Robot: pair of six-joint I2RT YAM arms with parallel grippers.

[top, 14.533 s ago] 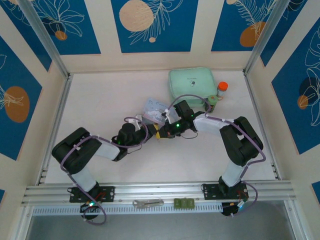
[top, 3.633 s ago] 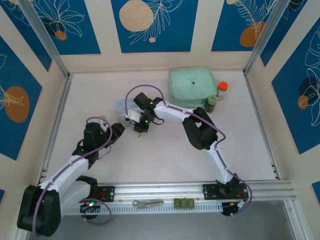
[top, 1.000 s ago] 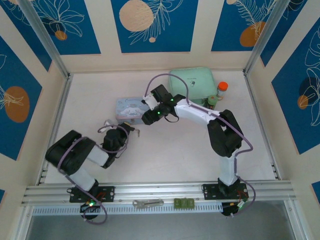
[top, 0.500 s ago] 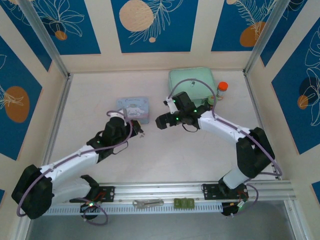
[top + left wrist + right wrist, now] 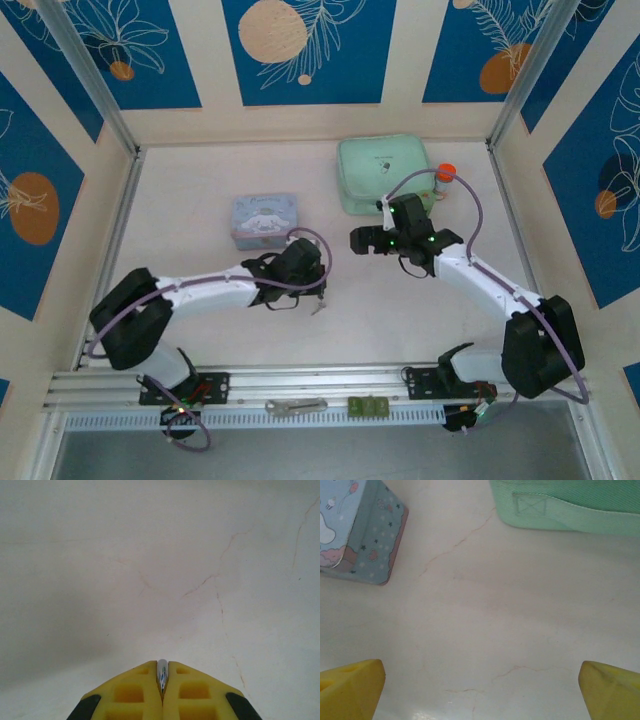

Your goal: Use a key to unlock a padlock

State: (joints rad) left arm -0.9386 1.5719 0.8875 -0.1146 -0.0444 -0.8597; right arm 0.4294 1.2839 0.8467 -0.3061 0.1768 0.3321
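My left gripper (image 5: 320,291) lies low over the middle of the table, and its yellow fingers (image 5: 135,695) are shut on a thin silvery strip of metal, the key (image 5: 162,672), seen edge-on between the pads. A small greyish bit (image 5: 318,308) hangs just below that gripper in the top view; I cannot tell what it is. The padlock is hidden from me. My right gripper (image 5: 357,241) hovers right of centre, facing left. It is open wide (image 5: 480,690), with only bare table between its tips.
A pale blue tin (image 5: 264,219) (image 5: 355,530) sits left of centre. A mint green pouch (image 5: 385,172) (image 5: 570,505) lies at the back, with an orange-capped bottle (image 5: 444,175) beside it. A grey tool (image 5: 296,406) rests on the front rail.
My left gripper has swung right, from beside the tin to the table's middle, staying shut. My right gripper has pulled back to the right, and its jaws have stayed open wide.
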